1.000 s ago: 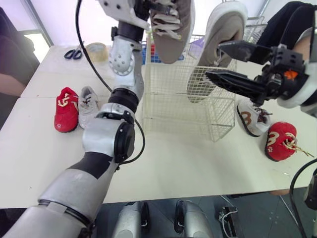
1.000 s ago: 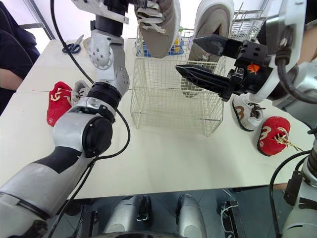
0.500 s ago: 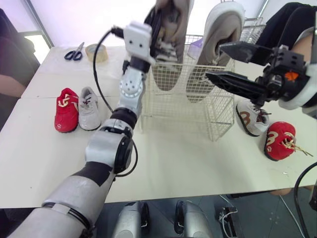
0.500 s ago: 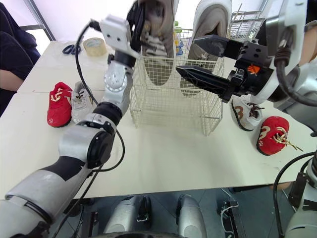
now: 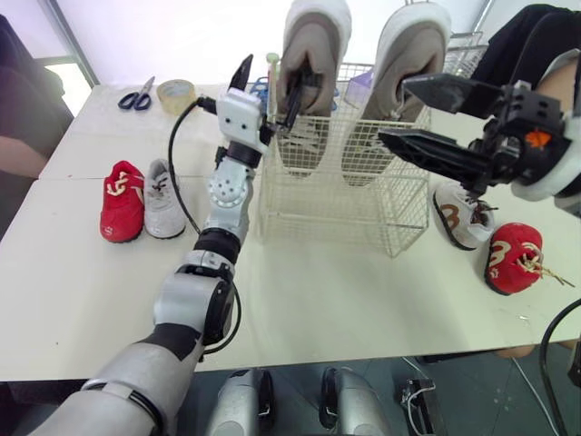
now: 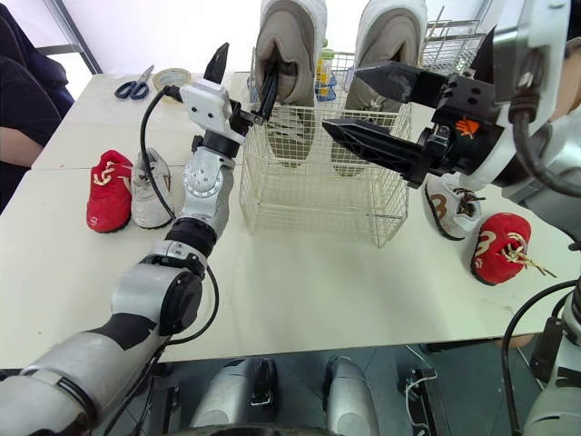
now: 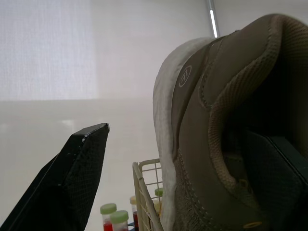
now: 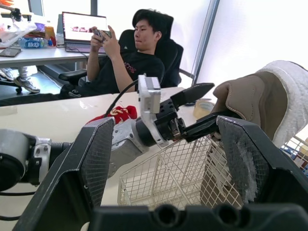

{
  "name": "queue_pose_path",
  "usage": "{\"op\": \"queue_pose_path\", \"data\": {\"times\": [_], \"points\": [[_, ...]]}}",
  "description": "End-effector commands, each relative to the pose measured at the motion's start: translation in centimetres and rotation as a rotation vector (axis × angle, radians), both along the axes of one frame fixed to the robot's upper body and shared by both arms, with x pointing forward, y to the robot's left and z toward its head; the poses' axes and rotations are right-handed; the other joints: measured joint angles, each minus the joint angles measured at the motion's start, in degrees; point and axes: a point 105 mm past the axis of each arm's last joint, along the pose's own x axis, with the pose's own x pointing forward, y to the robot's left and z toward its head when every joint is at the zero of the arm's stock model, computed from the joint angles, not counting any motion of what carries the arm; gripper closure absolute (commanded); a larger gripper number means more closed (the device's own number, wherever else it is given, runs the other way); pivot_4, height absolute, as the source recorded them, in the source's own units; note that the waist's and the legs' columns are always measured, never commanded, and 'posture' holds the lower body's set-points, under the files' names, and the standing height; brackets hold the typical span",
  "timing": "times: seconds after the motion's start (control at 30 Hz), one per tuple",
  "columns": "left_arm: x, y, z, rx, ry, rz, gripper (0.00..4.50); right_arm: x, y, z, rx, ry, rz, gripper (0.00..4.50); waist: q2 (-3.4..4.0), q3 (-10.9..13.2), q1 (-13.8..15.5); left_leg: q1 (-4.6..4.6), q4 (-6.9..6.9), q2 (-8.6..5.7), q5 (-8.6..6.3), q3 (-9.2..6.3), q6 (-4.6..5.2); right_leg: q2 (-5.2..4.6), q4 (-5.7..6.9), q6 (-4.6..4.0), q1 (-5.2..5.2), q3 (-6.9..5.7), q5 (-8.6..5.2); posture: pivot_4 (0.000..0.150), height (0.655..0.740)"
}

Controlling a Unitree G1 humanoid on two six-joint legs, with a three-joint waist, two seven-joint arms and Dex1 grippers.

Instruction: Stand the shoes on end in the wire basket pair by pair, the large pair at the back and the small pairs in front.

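Front of the desk (image 5: 345,300) is bare. The right gripper (image 5: 392,109) hangs at the right front of the wire basket (image 5: 336,204), fingers spread wide and empty, in the same place as a second ago.

Four small shoes lie flat on the desk outside the basket. On the left, a red shoe (image 5: 121,202) touches a grey shoe (image 5: 163,198). On the right, a white shoe (image 5: 463,216) sits just beside a second red shoe (image 5: 513,257).

Change: the left big shoe (image 5: 313,36) was held high over the basket a second ago. It now stands toe-down at the basket's back, heel above the rim, next to the right big shoe (image 5: 408,45), which is also on end.

The left gripper (image 5: 270,77) is now wide. One finger is inside the shoe's opening and the other is out in the air, clear of the heel, so it is not clamping.

The large pair looks placed at the back. The likely next step is to lift the left finger out without tipping the shoe, then start on the small pairs for the front. The reds are split left and right, so they need matching up.

Far back are scissors (image 5: 134,98) and a tape roll (image 5: 175,93).
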Motion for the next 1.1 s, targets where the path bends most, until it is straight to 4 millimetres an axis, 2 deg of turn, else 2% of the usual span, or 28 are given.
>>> {"op": "queue_pose_path", "data": {"times": [0.03, 0.07, 0.1, 0.2, 0.3, 0.37, 0.53, 0.63, 0.73, 0.87, 0.93, 1.1], "points": [[-1.8, 0.4, 3.0, -0.044, -0.089, -0.072, 0.05, -0.3, -0.5, 0.9, 0.014, -0.045, -0.013, 0.83, 0.00, 0.0, 0.0, 0.00, 0.00, 0.00, 0.00, 0.00, 0.00, 0.00, 0.00, 0.00, 0.00, 0.00, 0.00, 0.000, 0.7400], [-2.2, 0.6, 3.4, -0.053, -0.093, -0.091, 0.05, -0.3, -0.6, 0.9, 0.017, -0.045, -0.017, 0.83, 0.20, -1.6, 0.0, 0.00, 0.00, 0.00, 0.00, 0.00, -0.01, 0.00, 0.00, 0.00, 0.00, 0.00, 0.00, 0.000, 0.7400], [-2.6, 1.0, 3.8, -0.064, -0.089, -0.115, 0.05, -0.2, -0.7, 1.0, 0.019, -0.044, -0.022, 0.83, 0.37, -2.4, 0.1, -0.41, -0.01, -0.02, 0.06, 0.01, -0.10, 0.06, 0.15, 0.02, -0.37, 0.05, 0.02, 0.000, 0.7400], [-3.7, 2.1, 4.9, -0.086, -0.062, -0.173, 0.05, 0.0, -1.4, 1.2, 0.025, -0.046, -0.056, 0.83, 0.32, -2.9, -0.1, -0.25, -0.07, -0.06, 0.07, 0.09, -0.11, 0.21, -0.10, 0.12, -0.07, -0.08, 0.06, 0.000, 0.7400], [-5.2, 3.0, 5.6, -0.033, -0.024, -0.249, 0.05, 0.2, -2.7, 1.6, 0.042, -0.048, -0.118, 0.83, 0.34, -3.7, -0.1, 0.08, -0.06, -0.02, 0.01, 0.05, -0.05, 0.21, -0.34, 0.14, 0.27, -0.07, 0.07, 0.000, 0.7400], [-6.1, 3.3, 5.6, 0.027, 0.033, -0.321, 0.05, 0.5, -3.8, 1.8, 0.050, -0.042, -0.180, 0.83, 0.37, -4.3, -0.1, 0.09, -0.04, -0.02, -0.02, 0.03, -0.01, 0.18, -0.32, 0.13, 0.27, -0.04, 0.07, 0.000, 0.7400], [-7.3, 4.5, 5.3, 0.144, 0.256, -0.502, 0.05, 2.4, -8.3, 1.0, 0.056, 0.009, -0.462, 0.83, 0.26, -4.9, 0.0, 0.08, 0.00, -0.04, -0.02, 0.01, -0.01, 0.18, -0.20, 0.13, 0.30, -0.03, 0.07, 0.000, 0.7400], [-8.2, 4.9, 4.1, 0.216, 0.436, -0.644, 0.05, 3.5, -10.5, -1.1, 0.026, 0.091, -0.609, 0.83, 0.36, -5.3, -0.1, 0.08, -0.01, -0.04, -0.01, 0.01, -0.02, 0.20, -0.17, 0.15, 0.31, -0.03, 0.05, 0.000, 0.7400], [-9.5, 5.0, 2.4, 0.309, 0.566, -0.750, 0.05, 4.4, -12.6, -3.6, -0.012, 0.168, -0.762, 0.83, 0.49, -5.5, -0.3, 0.09, -0.02, -0.04, -0.01, 0.01, -0.03, 0.21, -0.16, 0.19, 0.31, -0.03, 0.02, 0.000, 0.7400], [-11.3, 5.2, 0.0, 0.405, 0.694, -0.844, 0.05, 5.2, -15.4, -7.1, 0.020, 0.269, -0.943, 0.83, 0.45, -5.6, -0.5, 0.10, -0.03, -0.05, 0.00, 0.01, -0.07, 0.22, -0.16, 0.21, 0.31, -0.03, 0.01, 0.000, 0.7400], [-12.4, 5.3, -1.1, 0.439, 0.758, -0.895, 0.05, 5.5, -16.1, -9.2, 0.036, 0.315, -0.997, 0.83, 0.45, -5.6, -0.5, 0.11, -0.04, -0.05, 0.00, -0.01, -0.09, 0.23, -0.17, 0.22, 0.33, -0.03, -0.01, 0.000, 0.7400], [-13.4, 5.1, -2.5, 0.490, 0.820, -0.918, 0.05, 6.2, -16.0, -13.3, 0.082, 0.411, -1.023, 0.83, 0.60, -5.7, -0.6, 0.14, -0.06, -0.07, 0.01, 0.00, -0.12, 0.23, -0.18, 0.22, 0.34, -0.02, -0.02, 0.000, 0.7400]]}}
